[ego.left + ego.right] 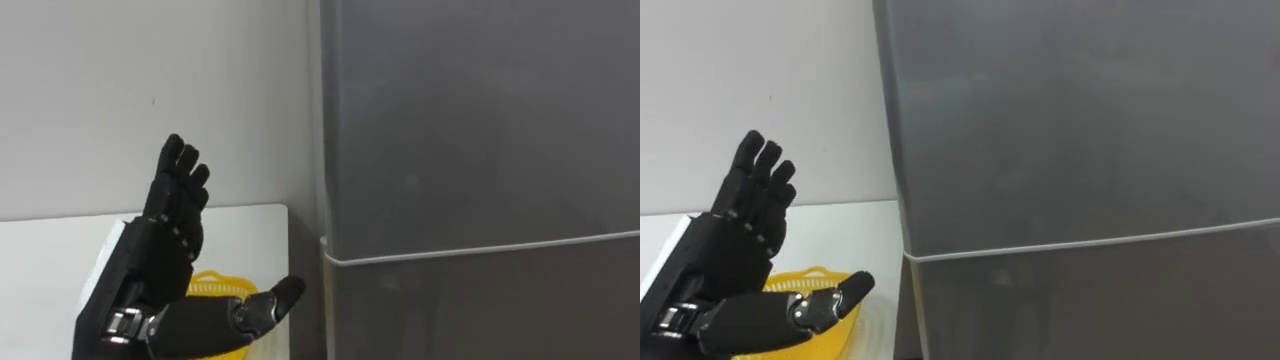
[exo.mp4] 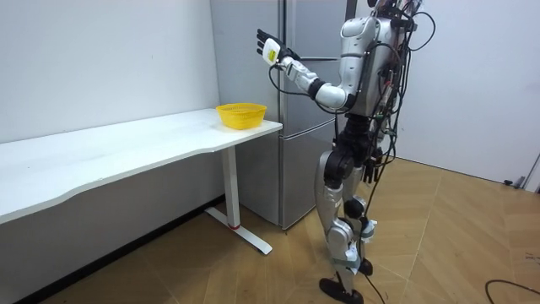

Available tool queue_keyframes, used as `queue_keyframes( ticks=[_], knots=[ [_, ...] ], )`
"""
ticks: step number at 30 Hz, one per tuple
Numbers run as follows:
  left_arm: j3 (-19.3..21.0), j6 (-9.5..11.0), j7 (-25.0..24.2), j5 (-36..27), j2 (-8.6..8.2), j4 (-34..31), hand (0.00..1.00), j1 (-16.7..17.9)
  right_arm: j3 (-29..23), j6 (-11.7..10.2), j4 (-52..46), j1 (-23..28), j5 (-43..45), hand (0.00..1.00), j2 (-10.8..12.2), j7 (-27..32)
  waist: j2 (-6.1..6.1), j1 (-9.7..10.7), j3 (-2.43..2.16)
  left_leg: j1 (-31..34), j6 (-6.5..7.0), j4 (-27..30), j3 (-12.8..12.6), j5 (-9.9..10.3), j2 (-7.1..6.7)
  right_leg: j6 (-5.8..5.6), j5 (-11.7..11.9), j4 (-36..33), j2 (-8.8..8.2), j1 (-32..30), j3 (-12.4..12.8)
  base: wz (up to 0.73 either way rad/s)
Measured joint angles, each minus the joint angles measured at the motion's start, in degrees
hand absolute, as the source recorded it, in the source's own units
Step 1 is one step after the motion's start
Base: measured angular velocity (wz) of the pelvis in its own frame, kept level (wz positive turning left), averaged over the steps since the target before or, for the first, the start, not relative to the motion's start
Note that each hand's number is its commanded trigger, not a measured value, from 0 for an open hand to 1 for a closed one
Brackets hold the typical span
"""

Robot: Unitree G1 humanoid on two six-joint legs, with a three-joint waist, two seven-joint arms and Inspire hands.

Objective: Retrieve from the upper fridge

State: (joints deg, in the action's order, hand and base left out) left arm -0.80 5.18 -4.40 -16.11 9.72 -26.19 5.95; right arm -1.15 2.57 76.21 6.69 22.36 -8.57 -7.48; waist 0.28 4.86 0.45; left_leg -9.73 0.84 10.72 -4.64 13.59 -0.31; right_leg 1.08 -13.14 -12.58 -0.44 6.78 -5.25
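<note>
Since upper fridge door (image 1: 480, 120) is shut, reach step — left hand (image 1: 170, 225) splayed, empty; its edge right of fingertips (image 1: 176, 146) needs hooking next.

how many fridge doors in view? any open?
2. The upper door is above the seam, to the right of the raised, open left hand; the lower door is below the seam. Both are shut.
</note>
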Motion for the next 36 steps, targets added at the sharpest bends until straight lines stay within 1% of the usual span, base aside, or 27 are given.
queue_keyframes(
  ticks=[3, 5, 8, 11, 17, 19, 21, 23, 26, 28, 30, 35, 36],
  knots=[
    [-0.72, -0.85, -1.11, 0.02, 0.01, 0.14, 0.0, 0.0, 0.02, 0.06, 0.13, 0.02, 0.44, 0.0, 0.0, -0.3, 0.16, 0.29, 0.18, 0.03, 0.0, 0.0, -0.12, 0.0, 0.02, -0.04, 0.05, 0.06, 0.08, -0.06, 0.42, 0.0],
    [-0.96, -1.18, -1.54, 0.01, 0.01, 0.35, 0.0, 0.0, 0.05, 0.07, 0.12, 0.01, 0.45, 0.0, 0.0, -0.59, 0.37, 0.32, 0.22, 0.04, 0.0, -0.01, -0.23, 0.0, 0.02, -0.05, 0.04, 0.21, 0.08, -0.21, 0.5, 0.0],
    [-1.71, -1.81, -2.75, -0.01, 0.01, 0.48, 0.0, 0.0, 0.35, 0.14, 0.11, 0.01, 0.44, 0.0, 0.01, -1.35, 0.54, 0.31, 0.24, 0.05, 0.0, -0.01, -0.65, 0.0, 0.1, -0.05, 0.04, -0.02, 0.14, -0.42, 0.53, -0.03],
    [-1.96, -2.82, -3.87, 0.02, 0.02, 0.49, 0.0, 0.0, 0.81, 0.85, 0.1, -0.47, 0.45, 0.0, 0.0, -1.4, 0.57, 0.42, 0.22, 0.14, 0.0, -0.01, -1.19, 0.0, 0.3, 0.05, 0.1, -0.16, 0.27, -0.75, 0.66, -0.06],
    [-3.37, -3.67, -5.28, -0.01, 0.16, 0.5, 0.0, -0.01, 2.8, 1.31, -0.04, -1.24, 0.45, 0.0, -0.04, -1.34, 0.48, 1.12, 0.21, 0.29, -0.01, 0.0, -1.36, 0.0, 0.54, 0.22, 0.15, -0.26, 0.51, -1.03, 0.68, -0.01],
    [-4.46, -4.09, -5.41, 0.0, 0.17, 0.5, 0.0, -0.03, 3.38, 1.37, -0.08, -1.41, 0.46, 0.0, -0.04, -1.29, 0.39, 1.14, 0.17, 0.45, -0.01, 0.0, -1.36, 0.0, 0.54, 0.22, 0.15, -0.28, 0.5, -1.23, 0.66, 0.0],
    [-5.48, -5.03, -5.98, 0.14, 0.18, 0.5, 0.0, -0.03, 4.4, 1.9, -0.27, -1.51, 0.49, 0.0, -0.02, -1.26, 0.1, 1.15, 0.09, 0.55, -0.01, 0.0, -1.37, 0.0, 0.53, 0.23, 0.16, -0.29, 0.49, -1.34, 0.64, 0.0],
    [-6.23, -5.17, -6.32, 0.67, 0.17, 0.5, 0.0, -0.03, 4.42, 2.21, -0.28, -1.49, 0.6, 0.0, -0.01, -1.23, -0.15, 1.19, 0.06, 0.56, -0.01, 0.0, -1.4, 0.0, 0.52, 0.23, 0.16, -0.2, 0.47, -1.33, 0.63, 0.0],
    [-6.34, -5.36, -7.33, 0.89, 0.17, 0.49, 0.0, -0.04, 4.39, 2.34, -0.27, -1.39, 0.73, 0.0, -0.01, -0.8, -0.52, 1.37, 0.0, 0.56, -0.01, 0.0, -1.49, 0.0, 0.54, 0.24, 0.17, -0.18, 0.45, -1.32, 0.58, 0.0],
    [-6.36, -5.65, -7.81, 1.1, 0.18, 0.5, 0.0, -0.3, 4.39, 2.44, -0.27, -1.39, 0.72, 0.0, 0.0, -0.65, -0.65, 1.39, 0.04, 0.58, -0.01, 0.0, -1.5, 0.0, 0.54, 0.25, 0.17, -0.17, 0.44, -1.32, 0.55, 0.0],
    [-6.36, -6.38, -8.62, 1.39, 0.18, 0.5, 0.0, -1.25, 4.38, 2.48, -0.27, -1.39, 0.72, 0.0, 0.02, -0.64, -0.75, 1.38, 0.02, 0.6, -0.01, 0.0, -1.5, 0.0, 0.54, 0.26, 0.17, -0.08, 0.43, -1.31, 0.52, 0.0],
    [-7.15, -6.59, -8.91, 1.81, 0.26, 0.48, 0.0, -3.34, 4.41, 2.44, -0.7, -1.42, 0.42, 0.0, 0.03, 0.34, -0.77, 1.4, 0.01, 0.76, -0.01, 0.02, -1.68, 0.0, 0.56, 0.27, 0.19, -0.06, 0.42, -1.5, 0.51, 0.0],
    [-7.39, -6.59, -9.15, 1.81, 0.32, 0.48, 0.0, -3.74, 4.4, 2.38, -0.78, -1.45, 0.44, 0.0, 0.02, 0.63, -0.8, 1.49, -0.08, 0.91, -0.01, 0.02, -1.72, 0.0, 0.59, 0.31, 0.21, -0.08, 0.43, -1.62, 0.5, 0.0]
  ],
)
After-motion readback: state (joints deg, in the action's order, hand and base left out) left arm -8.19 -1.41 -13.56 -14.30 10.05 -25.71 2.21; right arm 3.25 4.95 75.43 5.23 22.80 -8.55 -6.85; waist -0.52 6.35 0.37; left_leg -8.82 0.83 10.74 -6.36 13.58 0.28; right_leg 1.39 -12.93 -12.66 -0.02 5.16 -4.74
